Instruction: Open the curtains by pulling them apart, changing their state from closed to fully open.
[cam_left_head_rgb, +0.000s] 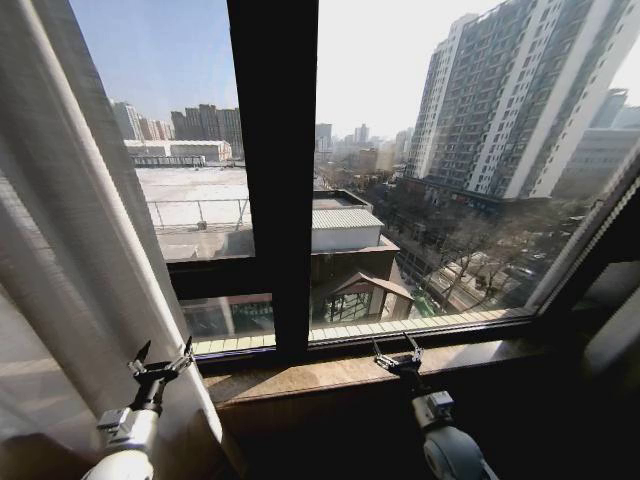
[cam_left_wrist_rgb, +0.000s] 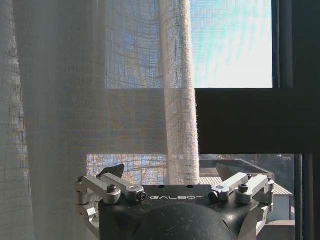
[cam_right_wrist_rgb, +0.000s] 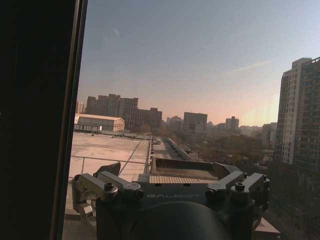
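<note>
Nearest to me, my left gripper (cam_left_head_rgb: 162, 361) is raised low on the left, its fingers spread apart and holding nothing, the tips just at the edge of the curtains (cam_left_head_rgb: 70, 230). My right gripper (cam_left_head_rgb: 398, 352) sits further right, over the window sill (cam_left_head_rgb: 330, 372), fingers likewise parted and empty (bare glass and city beyond them in the right wrist view).

Just past the left gripper, the curtains hang gathered at the left side of the window, sheer cream fabric in long vertical pleats, sloping down toward the near left corner. In the left wrist view the fabric (cam_left_wrist_rgb: 100, 100) covers the left part of the pane, and its free edge falls between my spread fingertips (cam_left_wrist_rgb: 114, 171).

Beyond the sill stands the black window frame (cam_left_head_rgb: 272, 170), its thick upright between the two panes. Farther off, through uncovered glass, lie flat rooftops (cam_left_head_rgb: 200, 205) and a tall apartment block (cam_left_head_rgb: 520, 95) at the right.
</note>
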